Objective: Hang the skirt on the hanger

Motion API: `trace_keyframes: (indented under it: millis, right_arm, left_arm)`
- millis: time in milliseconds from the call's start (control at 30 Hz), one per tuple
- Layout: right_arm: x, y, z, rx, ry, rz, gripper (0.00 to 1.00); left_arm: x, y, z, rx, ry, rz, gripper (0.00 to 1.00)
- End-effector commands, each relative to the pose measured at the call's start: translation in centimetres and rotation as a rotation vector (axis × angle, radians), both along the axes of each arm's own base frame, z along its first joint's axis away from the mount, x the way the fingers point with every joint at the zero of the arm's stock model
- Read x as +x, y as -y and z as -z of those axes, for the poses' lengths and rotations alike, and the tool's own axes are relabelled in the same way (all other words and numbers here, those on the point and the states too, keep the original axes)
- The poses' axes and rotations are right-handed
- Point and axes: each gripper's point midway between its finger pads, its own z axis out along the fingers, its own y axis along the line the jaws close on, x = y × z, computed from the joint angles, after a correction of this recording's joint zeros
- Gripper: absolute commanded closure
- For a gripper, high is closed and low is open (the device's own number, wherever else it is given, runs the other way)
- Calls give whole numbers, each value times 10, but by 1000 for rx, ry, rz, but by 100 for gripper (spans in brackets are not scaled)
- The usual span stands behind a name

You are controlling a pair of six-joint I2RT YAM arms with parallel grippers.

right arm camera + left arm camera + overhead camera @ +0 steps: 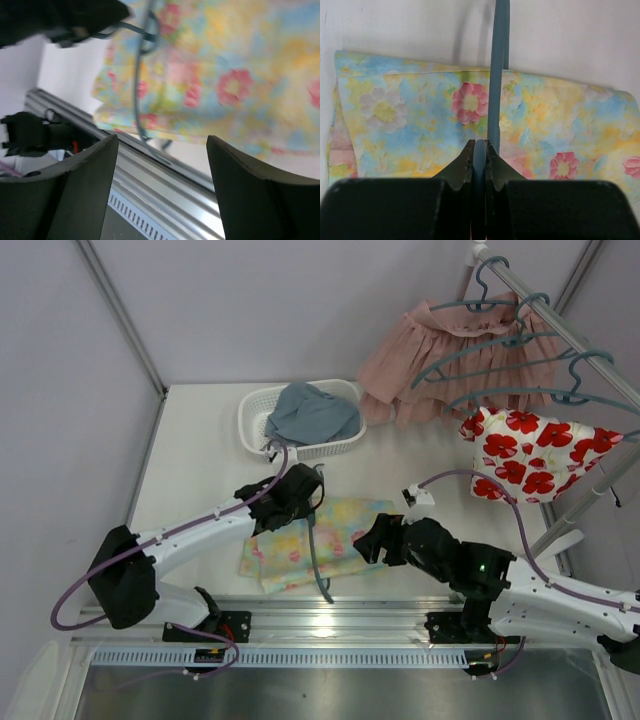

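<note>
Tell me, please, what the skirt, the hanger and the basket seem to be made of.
The skirt: thin woven cloth, matte, it seems; lies limp with soft folds. The hanger: likely plastic, smooth, slightly glossy; slim uniform teal bar. The basket: probably moulded white plastic; slotted walls.

Shows white tubular links and bulky black joint housings on the left arm (200, 530) and the right arm (550, 600), with a purple cable (465, 472) looping loosely along each. Glows with a tiny green light (484, 567) on the right arm's black elbow block. Ends in dark matte fingers (85, 190): narrow wedge tips on the left gripper (480, 145), broad curved blades on the right gripper (162, 140).
</note>
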Motion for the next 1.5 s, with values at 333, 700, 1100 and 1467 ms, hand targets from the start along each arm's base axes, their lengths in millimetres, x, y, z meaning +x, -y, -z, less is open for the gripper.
trace_keyframes:
  millis: [333,700,1100,1467]
  right_arm:
    - [30,-103,2,115,182,-236,27]
    - [47,-131,29,209,140,-150,34]
    - [47,-151,56,194,102,-154,69]
    - [52,-137,60,263,66,-67,100]
  left_arm:
    - [-1,26,-17,30,-40,115,100]
    - [-2,22,-19,24,-42,74,98]
    - [-1,25,-22,6,-35,70,97]
    - [-4,15,-38,-7,6,90,63]
